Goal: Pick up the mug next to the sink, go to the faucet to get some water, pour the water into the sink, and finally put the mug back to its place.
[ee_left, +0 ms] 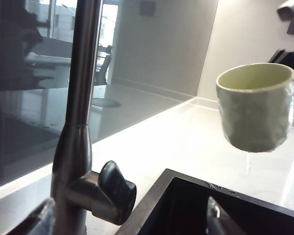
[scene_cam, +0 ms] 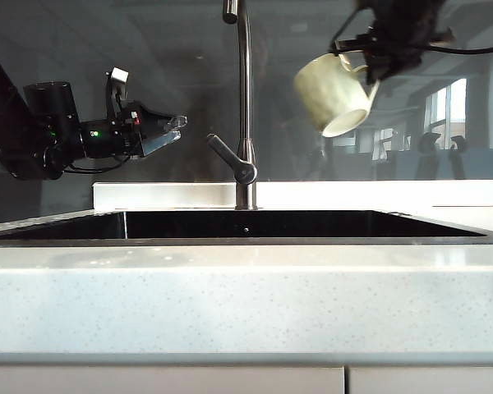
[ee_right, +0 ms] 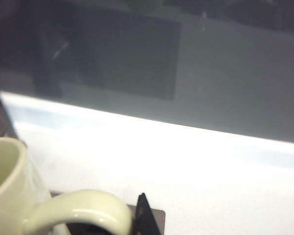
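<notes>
The cream mug (scene_cam: 333, 94) hangs tilted high over the right part of the dark sink (scene_cam: 246, 240), its mouth turned up and to the left. My right gripper (scene_cam: 370, 61) is shut on the mug's handle (ee_right: 83, 210); one dark fingertip (ee_right: 144, 219) shows beside it. The steel faucet (scene_cam: 245, 98) rises just left of the mug. My left gripper (scene_cam: 174, 131) stands open in the air left of the faucet's lever (ee_left: 115, 188), holding nothing. A thin pale streak (ee_left: 247, 164) shows under the mug (ee_left: 257, 107); I cannot tell whether it is water.
The pale speckled countertop (scene_cam: 246, 304) runs along the front of the sink and behind it. A dark glass wall (scene_cam: 148, 66) stands close behind the faucet and both arms. The left arm's black body (scene_cam: 49, 131) hangs over the sink's left end.
</notes>
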